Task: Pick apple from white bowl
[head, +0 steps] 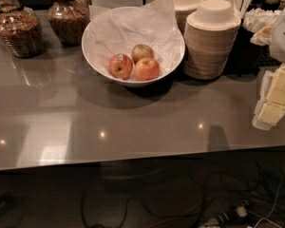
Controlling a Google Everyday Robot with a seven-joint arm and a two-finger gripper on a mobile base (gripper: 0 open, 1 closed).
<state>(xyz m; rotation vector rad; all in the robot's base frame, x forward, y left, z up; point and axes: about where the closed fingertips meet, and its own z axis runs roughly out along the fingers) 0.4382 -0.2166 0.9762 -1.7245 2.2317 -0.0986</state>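
The white bowl (pixel 97 63) stands at the back middle of the grey counter, lined with crumpled white paper. Three apples lie in it. The orange-red apple (pixel 147 69) with a yellowish blush is at the front right. A darker red apple (pixel 120 66) touches it on the left and a paler greenish-tan apple (pixel 142 52) lies behind. My gripper (pixel 274 99), pale yellow under a white arm part, hangs at the right edge of the view above the counter. It is well to the right of the bowl and holds nothing that I can see.
Two stacks of beige disposable bowls (pixel 211 39) stand right beside the white bowl's right rim. Glass jars of granola (pixel 18 30) stand at the back left. Utensils and napkins (pixel 256 18) are at the back right. Cables lie on the floor below the counter's front edge (pixel 133 158).
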